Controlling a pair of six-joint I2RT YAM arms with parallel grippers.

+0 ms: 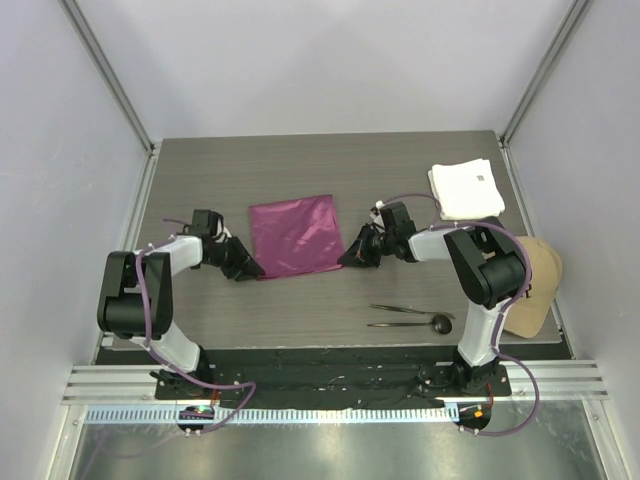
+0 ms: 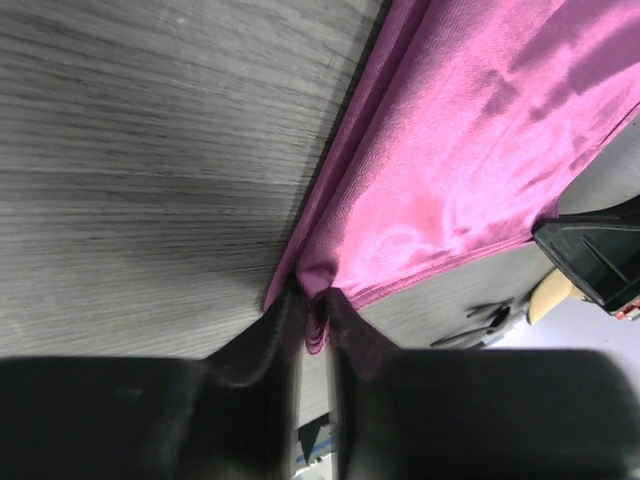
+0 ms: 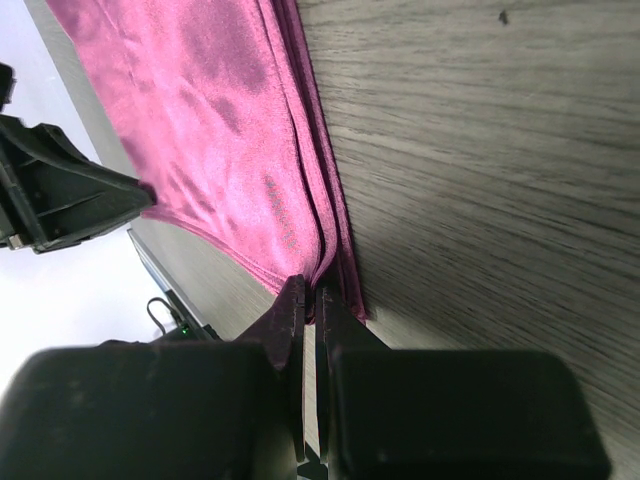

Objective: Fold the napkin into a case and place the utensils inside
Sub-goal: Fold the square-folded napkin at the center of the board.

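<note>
- Top view: the napkin (image 1: 295,235) lies flat on the desk (image 1: 300,165) between both jaws.
- Left wrist: left jaws barely parted around one corner; whether they grip is unclear.
- Right wrist: right jaws pinch the layered opposite corner.

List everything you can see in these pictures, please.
napkin: one, magenta, folded flat mid-table
utensils: two, dark, near the table's front, right of centre
white cloth: one, white, folded, far right corner
cap: one, tan, at the table's right edge
table: one, grey wood grain, under everything
left pincer: one, black, napkin's near left corner between its fingers
right pincer: one, black, shut on napkin's near right corner
</note>
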